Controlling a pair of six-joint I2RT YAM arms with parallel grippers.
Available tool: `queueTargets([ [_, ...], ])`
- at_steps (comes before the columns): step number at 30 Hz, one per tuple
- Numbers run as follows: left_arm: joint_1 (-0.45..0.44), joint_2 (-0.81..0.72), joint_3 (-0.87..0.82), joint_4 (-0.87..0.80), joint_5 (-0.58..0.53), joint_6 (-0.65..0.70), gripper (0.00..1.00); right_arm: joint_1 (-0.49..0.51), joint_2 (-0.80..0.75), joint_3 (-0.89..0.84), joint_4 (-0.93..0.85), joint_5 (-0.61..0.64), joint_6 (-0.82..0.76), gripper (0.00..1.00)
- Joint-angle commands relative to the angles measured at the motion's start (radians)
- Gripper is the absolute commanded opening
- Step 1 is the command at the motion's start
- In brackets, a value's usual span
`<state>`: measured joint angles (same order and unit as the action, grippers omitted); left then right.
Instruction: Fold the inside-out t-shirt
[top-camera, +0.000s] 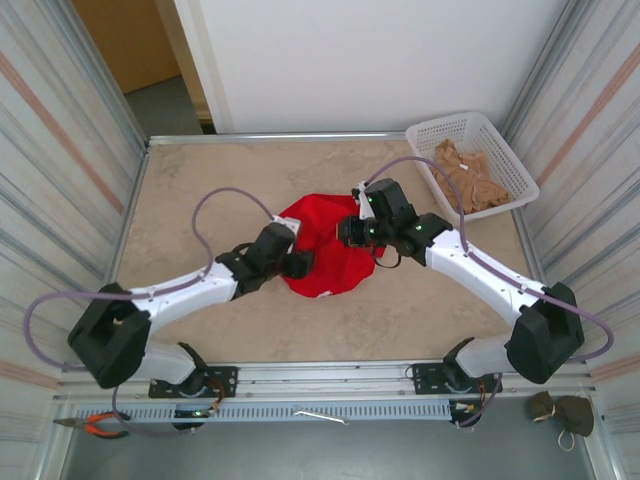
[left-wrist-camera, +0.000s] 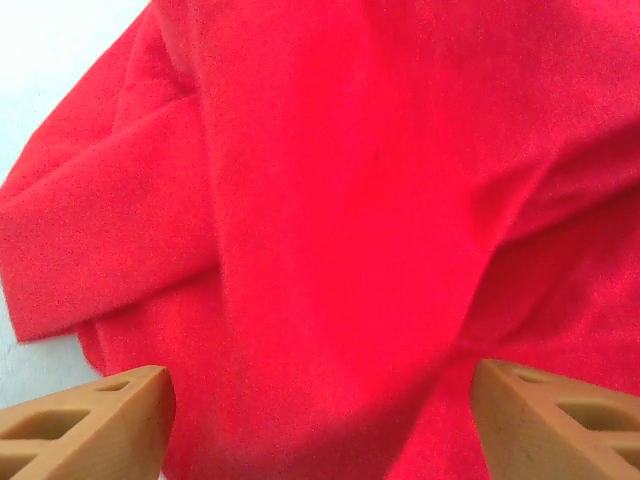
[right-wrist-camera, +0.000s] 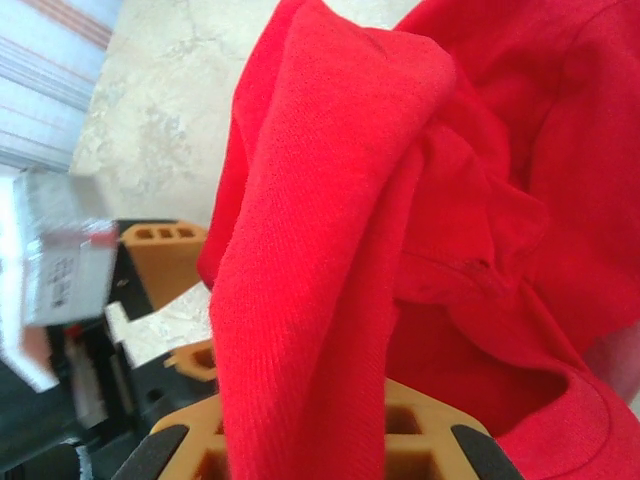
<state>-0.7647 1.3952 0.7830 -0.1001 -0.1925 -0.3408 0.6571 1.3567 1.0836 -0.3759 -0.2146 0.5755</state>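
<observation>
Red inside-out t-shirt (top-camera: 325, 265) fast in right fingers (right-wrist-camera: 410, 440), between wide-apart left fingers (left-wrist-camera: 90, 430)

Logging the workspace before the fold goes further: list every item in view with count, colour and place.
bright red cotton t-shirt: one, red, bunched at table centre
white plastic lattice basket: one, white, far right corner
crumpled tan-beige cloth: one, tan, inside the basket
beige stone-patterned table: one, beige, under everything
orange-handled pliers: one, orange, near left, by the rail
olive fabric bundle: one, olive, near right, beside the rail
left gripper: one, tan fingers, open at the t-shirt
right gripper: one, tan fingers, shut on the t-shirt
</observation>
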Motion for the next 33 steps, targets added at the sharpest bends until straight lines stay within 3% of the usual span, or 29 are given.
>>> queueTargets([
  [1,0.027,0.09,0.073,-0.001,-0.053,0.056,0.73,0.011,-0.046,0.041,-0.009,-0.015,0.022,0.0],
  [2,0.039,0.116,0.089,0.0,-0.042,0.061,0.67,0.013,-0.053,0.042,-0.012,-0.014,0.021,0.0],
  [5,0.086,0.153,0.144,-0.034,0.038,0.089,0.2,0.005,-0.08,0.04,-0.027,0.001,0.014,0.0],
  [7,0.128,0.111,0.169,-0.066,0.146,0.119,0.0,-0.024,-0.095,0.032,-0.035,0.004,0.012,0.0],
  [10,0.192,0.001,0.199,-0.098,0.339,0.144,0.0,-0.082,-0.092,0.017,-0.039,-0.006,0.015,0.0],
  [12,0.259,-0.064,0.237,-0.119,0.551,0.147,0.0,-0.117,-0.079,0.007,-0.037,-0.003,0.016,0.0],
  [15,0.351,-0.094,0.311,-0.177,0.855,0.162,0.0,-0.154,-0.039,0.006,-0.011,-0.002,0.018,0.0],
  [20,0.444,-0.096,0.365,-0.178,1.185,0.145,0.0,-0.181,0.107,0.048,0.062,0.002,0.041,0.0],
  [21,0.453,-0.095,0.356,-0.151,1.222,0.129,0.0,-0.183,0.15,0.065,0.069,-0.001,0.044,0.0],
  [22,0.459,-0.095,0.35,-0.135,1.242,0.118,0.0,-0.183,0.184,0.082,0.068,-0.005,0.041,0.14],
  [23,0.463,-0.094,0.347,-0.13,1.257,0.115,0.0,-0.181,0.215,0.102,0.059,-0.013,0.029,0.37],
  [24,0.464,-0.094,0.346,-0.132,1.264,0.115,0.0,-0.175,0.227,0.112,0.044,-0.01,0.017,0.5],
  [25,0.463,-0.093,0.344,-0.133,1.274,0.115,0.0,-0.165,0.219,0.111,0.036,-0.003,0.004,0.57],
  [27,0.463,-0.097,0.344,-0.15,1.283,0.119,0.0,-0.124,0.146,0.077,0.014,0.046,-0.023,0.64],
  [33,0.464,-0.119,0.306,-0.154,1.289,0.117,0.0,0.098,-0.061,0.004,-0.02,0.227,-0.045,0.64],
])
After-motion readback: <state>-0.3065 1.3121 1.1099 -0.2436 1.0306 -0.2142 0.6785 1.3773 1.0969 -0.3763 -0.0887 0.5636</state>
